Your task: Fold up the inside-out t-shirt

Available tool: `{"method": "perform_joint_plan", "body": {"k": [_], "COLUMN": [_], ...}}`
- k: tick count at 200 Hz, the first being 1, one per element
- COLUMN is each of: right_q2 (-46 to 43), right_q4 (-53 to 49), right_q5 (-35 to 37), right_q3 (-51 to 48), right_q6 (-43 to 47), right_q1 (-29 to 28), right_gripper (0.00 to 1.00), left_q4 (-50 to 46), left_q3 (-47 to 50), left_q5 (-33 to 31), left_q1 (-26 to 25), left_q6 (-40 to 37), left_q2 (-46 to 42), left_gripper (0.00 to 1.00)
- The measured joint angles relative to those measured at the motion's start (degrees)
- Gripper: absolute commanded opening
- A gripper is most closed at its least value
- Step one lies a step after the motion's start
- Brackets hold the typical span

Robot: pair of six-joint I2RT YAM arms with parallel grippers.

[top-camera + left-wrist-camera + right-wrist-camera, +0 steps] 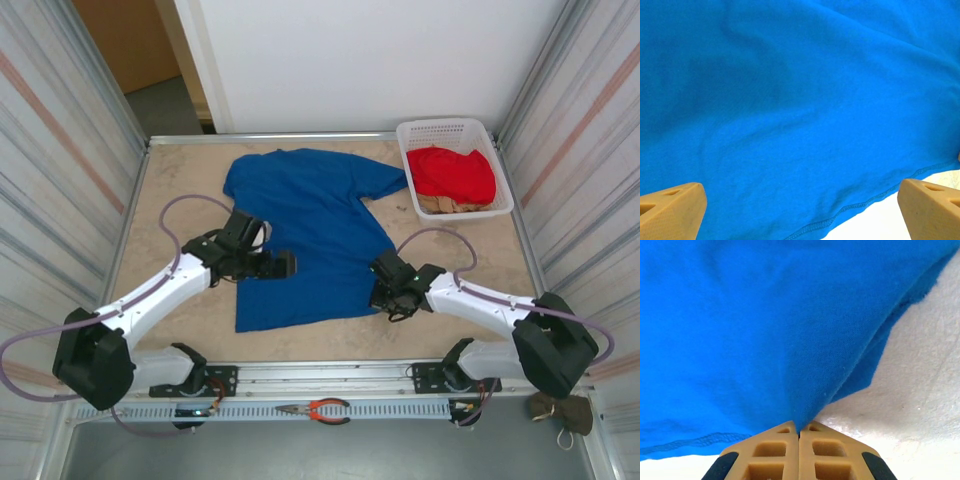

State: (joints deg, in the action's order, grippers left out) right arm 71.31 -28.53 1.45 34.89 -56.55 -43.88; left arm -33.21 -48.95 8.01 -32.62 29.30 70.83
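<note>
From above, the blue t-shirt (pixel 310 225) lies spread flat on the table (pixel 180 180), collar end away from the arms and hem end toward them. The left jaws hang over the shirt's lower left part, with cloth beneath them and to both sides. The right jaws are at the shirt's right edge near the hem, so most of the garment stretches away to their left. Well beyond the right jaws, in the far corner, a white basket (pixel 403 140) holds a red garment (pixel 452 172) on top of a tan cloth (pixel 445 205). Red-handled pliers (pixel 315 408) lie on the rail between the arm bases.

In the left wrist view, the tan fingers (pixel 672 210) stand as far apart as they go and grasp nothing. The t-shirt (pixel 790 100) spreads below and ahead of them, and its stitched hem (pixel 840 212) runs between the two tips.

In the right wrist view, the fingers (pixel 770 455) are pressed together, pinching a fold of the t-shirt (pixel 740 330) at their tips. The cloth rises from there in a ridge. Bare table (pixel 920 390) shows to the right of the jaws.
</note>
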Motion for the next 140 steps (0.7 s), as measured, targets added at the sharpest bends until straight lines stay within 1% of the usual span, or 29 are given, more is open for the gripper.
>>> {"method": "perform_joint_plan", "body": {"k": [16, 31, 62, 74, 94, 118, 140], "right_q2": [-1.36, -4.28, -10.47, -11.65, -12.20, -12.20, -12.22], "right_q4": [-0.70, -1.99, -3.30, -3.54, -4.24, -4.81, -5.05], "right_q5": [0.00, 0.04, -0.02, -0.20, -0.31, -1.09, -1.33], "right_q3": [1.88, 4.07, 8.11, 8.74, 8.83, 8.83, 8.83], "right_q6": [0.00, 0.02, 0.20, 0.22, 0.24, 0.35, 0.48], "right_q1": [0.00, 0.00, 1.05, 2.19, 3.56, 4.15, 4.15], "right_gripper": [0.00, 0.00, 0.00, 0.00, 0.00, 0.00, 0.00], "left_q4": [-0.04, -0.04, 0.90, 3.21, 7.61, 13.14, 16.04], "left_q3": [0.00, 0.00, 0.02, 0.52, 1.27, 1.31, 1.01], "left_q5": [-1.75, -4.44, -11.06, -13.92, -18.38, -22.58, -25.20], "left_q1": [-1.86, -5.81, -19.21, -24.41, -30.88, -35.43, -36.85], "left_q6": [-1.68, -3.98, -8.68, -10.27, -12.59, -14.95, -16.02], "left_q2": [0.00, -0.02, 0.00, 0.17, 2.73, 8.81, 13.73], "left_gripper": [0.99, 0.99, 0.99, 0.99, 0.99, 0.99, 0.99]}}
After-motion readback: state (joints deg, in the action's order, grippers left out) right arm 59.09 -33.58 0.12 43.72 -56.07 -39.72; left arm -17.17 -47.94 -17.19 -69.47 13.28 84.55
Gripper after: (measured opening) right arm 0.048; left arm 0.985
